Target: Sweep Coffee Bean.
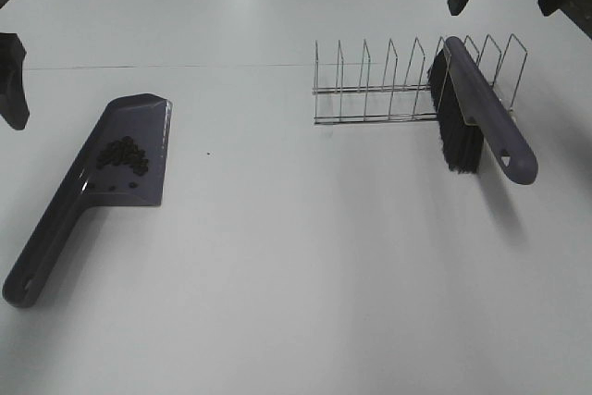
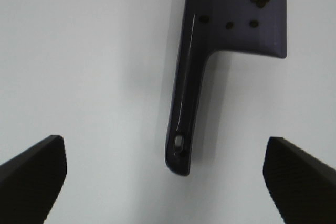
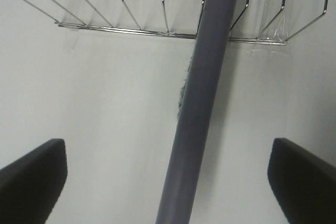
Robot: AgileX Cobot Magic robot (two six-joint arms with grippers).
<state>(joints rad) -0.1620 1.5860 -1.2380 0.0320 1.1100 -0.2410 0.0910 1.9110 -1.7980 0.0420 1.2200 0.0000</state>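
dark coffee bean [image 1: 123, 156] cluster – elongated along the dustpan [image 1: 139, 127] blade.

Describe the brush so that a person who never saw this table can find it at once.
Start at the wire rack standing on the white table, on the right side of the high view. The brush leans in one of its right-hand slots, handle end pointing toward the near edge. Unlike the flat dustpan with coffee beans far left, it carries black bristles.

The beans [image 1: 123, 155] lie in the dustpan [image 1: 148, 150] at nine o'clock on the table [image 1: 296, 302]; the brush [image 1: 481, 117] leans in the rack [image 1: 370, 90] at two o'clock.
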